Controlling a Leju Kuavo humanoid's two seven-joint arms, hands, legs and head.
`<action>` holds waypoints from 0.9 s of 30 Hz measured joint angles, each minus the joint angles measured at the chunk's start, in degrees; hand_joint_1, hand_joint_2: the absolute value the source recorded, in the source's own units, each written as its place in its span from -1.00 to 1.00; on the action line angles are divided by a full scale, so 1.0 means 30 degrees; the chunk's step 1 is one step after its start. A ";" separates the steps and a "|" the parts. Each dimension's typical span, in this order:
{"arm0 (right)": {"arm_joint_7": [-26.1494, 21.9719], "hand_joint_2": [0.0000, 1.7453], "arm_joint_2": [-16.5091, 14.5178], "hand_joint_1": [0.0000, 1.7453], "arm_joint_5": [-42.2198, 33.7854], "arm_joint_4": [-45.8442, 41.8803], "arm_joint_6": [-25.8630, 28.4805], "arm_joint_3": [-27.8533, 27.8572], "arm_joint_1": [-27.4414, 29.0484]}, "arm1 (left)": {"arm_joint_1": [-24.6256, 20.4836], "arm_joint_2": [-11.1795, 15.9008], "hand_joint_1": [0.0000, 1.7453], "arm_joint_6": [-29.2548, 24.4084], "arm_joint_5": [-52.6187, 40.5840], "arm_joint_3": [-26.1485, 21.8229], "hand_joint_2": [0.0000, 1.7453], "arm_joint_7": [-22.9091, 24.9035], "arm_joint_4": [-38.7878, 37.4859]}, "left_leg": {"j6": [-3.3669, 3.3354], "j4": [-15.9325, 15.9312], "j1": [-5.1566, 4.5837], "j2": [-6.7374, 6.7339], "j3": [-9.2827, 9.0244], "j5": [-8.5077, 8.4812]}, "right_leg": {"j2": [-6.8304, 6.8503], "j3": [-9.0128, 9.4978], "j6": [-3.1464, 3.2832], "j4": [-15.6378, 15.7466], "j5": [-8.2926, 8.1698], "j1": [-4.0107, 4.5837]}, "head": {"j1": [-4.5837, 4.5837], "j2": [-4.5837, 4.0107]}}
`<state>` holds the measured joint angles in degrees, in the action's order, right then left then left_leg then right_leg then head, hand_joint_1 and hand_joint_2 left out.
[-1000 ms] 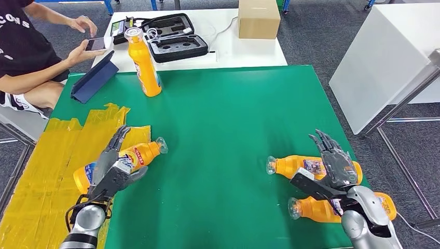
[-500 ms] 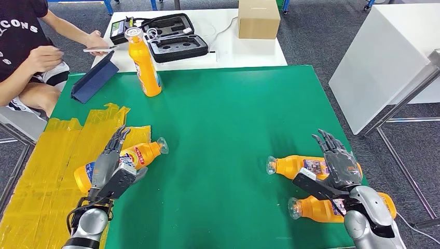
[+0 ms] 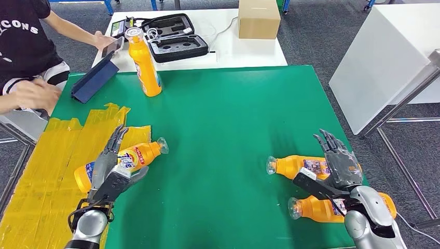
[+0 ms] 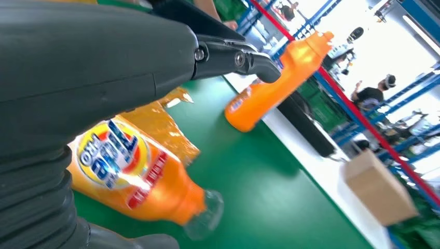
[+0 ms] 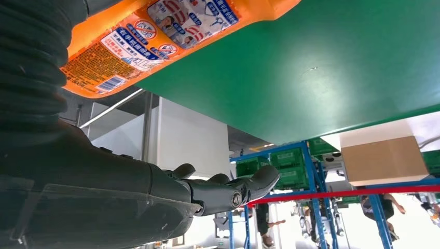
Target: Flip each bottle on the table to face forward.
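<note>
Bottles are lying and standing on a green table (image 3: pixel 228 129). One orange bottle (image 3: pixel 124 159) is lying on its side near the left edge, partly on a patch of yellow tape (image 3: pixel 52 155), its cap end pointing toward the middle of the table. The left hand (image 3: pixel 111 168) is resting over this bottle with its fingers (image 3: pixel 115 140) stretched out across and beyond it, not wrapping around it; whether it is touching the bottle I cannot tell. Two more bottles are lying near the right edge: a farther bottle (image 3: pixel 296 166) and a nearer bottle (image 3: pixel 316 208), both with caps pointing toward the middle. The right hand (image 3: pixel 340 166) is hovering over the farther one with fingers (image 3: pixel 329 142) spread apart, holding nothing. An upright bottle (image 3: pixel 143 65) is standing near the far left corner, beside a dark blue folder (image 3: pixel 93 78). A person (image 3: pixel 31 52) is sitting beyond the left edge.
</note>
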<state>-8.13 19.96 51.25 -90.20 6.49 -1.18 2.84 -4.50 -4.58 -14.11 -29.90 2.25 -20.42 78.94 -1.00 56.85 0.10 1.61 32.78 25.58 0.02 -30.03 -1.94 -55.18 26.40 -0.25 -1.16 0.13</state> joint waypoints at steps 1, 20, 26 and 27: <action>0.0004 1.00 0.0002 -1.00 0.0000 0.0000 -0.0002 0.0000 0.0004 | 0.0009 -0.0005 -1.00 0.0009 0.0022 0.0000 1.00 -0.0009 0.0011 | 0.0000 0.0000 0.0000 0.0000 0.0000 0.0000 | 0.0000 0.0000 0.0000 0.0000 0.0000 0.0000 | 0.0000 0.0000; 0.0140 1.00 0.2539 -1.00 -0.0929 0.1155 -0.2683 0.0415 0.0132 | 0.1428 0.0000 -1.00 0.1721 0.3981 0.1086 1.00 -0.1415 0.4322 | 0.0000 0.0000 0.0002 0.0002 0.0000 0.0000 | 0.0001 0.0005 0.0000 0.0000 0.0000 0.0002 | -0.0002 0.0000; 0.0407 1.00 0.2703 -1.00 -0.1215 0.1728 -0.2978 0.0426 0.0106 | 0.1806 0.0004 -1.00 0.1377 0.3925 0.1377 1.00 -0.1512 0.4854 | -0.0001 0.0001 0.0000 0.0004 0.0000 0.0000 | 0.0001 0.0006 -0.0001 0.0000 0.0000 0.0000 | -0.0002 0.0000; 0.0470 1.00 0.2763 -1.00 -0.1248 0.1853 -0.3040 0.0433 0.0088 | 0.1867 0.0004 -1.00 0.1335 0.3961 0.1424 1.00 -0.1528 0.4940 | -0.0001 0.0001 0.0000 0.0004 0.0001 0.0001 | 0.0001 0.0006 -0.0001 0.0000 0.0000 0.0000 | 0.0000 0.0000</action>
<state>-6.72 28.25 47.51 -84.65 -2.63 0.12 3.11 1.10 -4.57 -10.11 -18.02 6.52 -25.00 93.76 -1.00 56.85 0.10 1.62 32.79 25.58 0.03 -30.02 -1.95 -55.17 26.40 -0.25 -1.16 0.13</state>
